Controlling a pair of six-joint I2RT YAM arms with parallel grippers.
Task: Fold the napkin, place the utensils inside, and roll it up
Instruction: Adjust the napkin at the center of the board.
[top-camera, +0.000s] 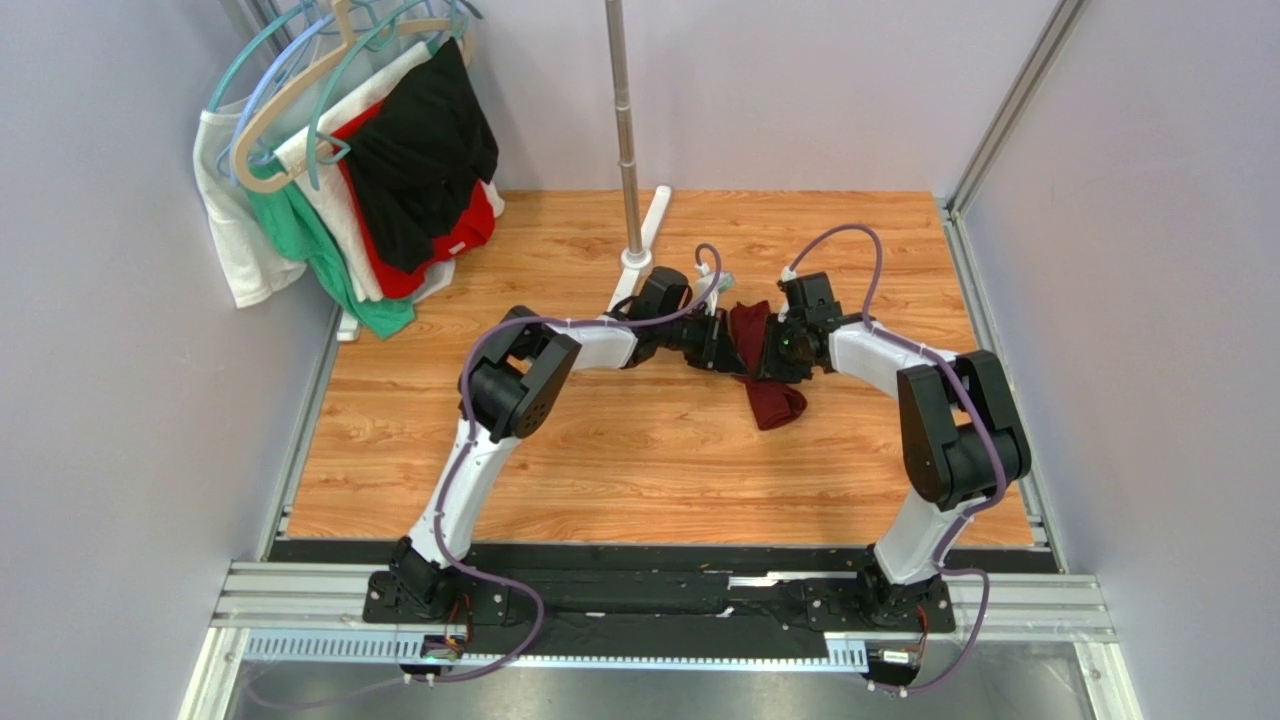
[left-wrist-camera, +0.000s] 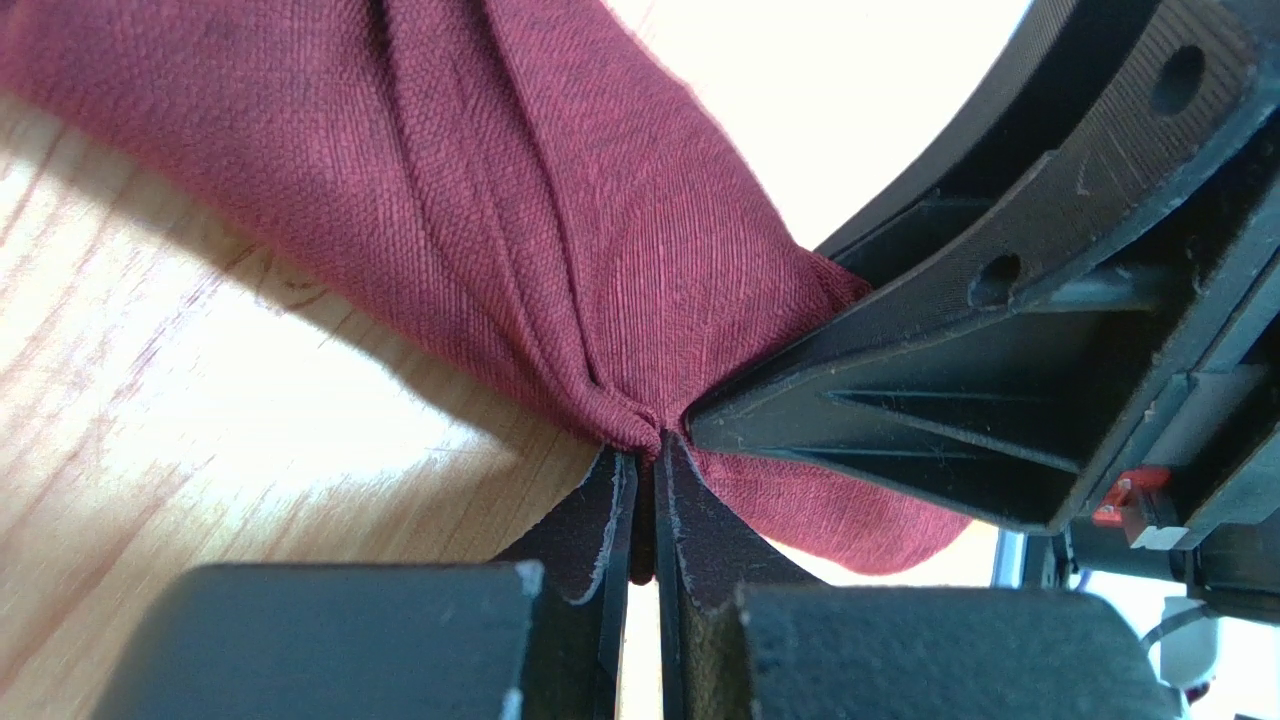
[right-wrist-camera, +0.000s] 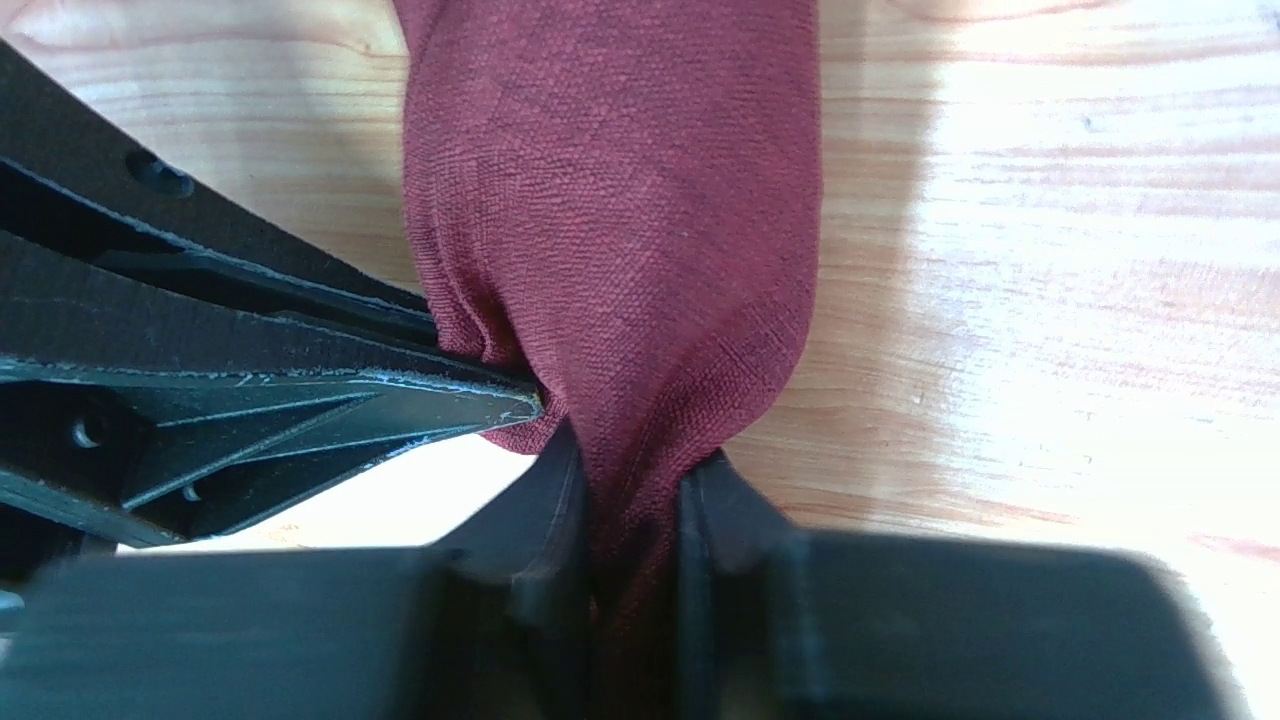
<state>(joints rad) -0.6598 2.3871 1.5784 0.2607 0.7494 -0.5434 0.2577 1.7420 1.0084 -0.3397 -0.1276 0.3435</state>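
We find the napkin (top-camera: 774, 398) gathered near the middle of the table (top-camera: 631, 480), a little right of centre, with its loose end trailing toward the near edge. The left gripper (top-camera: 724, 342) reaches it from the left and the right gripper (top-camera: 775, 351) from the right. The two meet almost tip to tip, each with a fold of the cloth pinched between its fingers. Behind them, at the far edge, a pole (top-camera: 621, 105) stands on its foot, slightly left of the napkin. In the far left corner we see garments on hangers (top-camera: 361, 165), well apart from both arms. The arm bases sit on a rail (top-camera: 661, 600) along the near edge.
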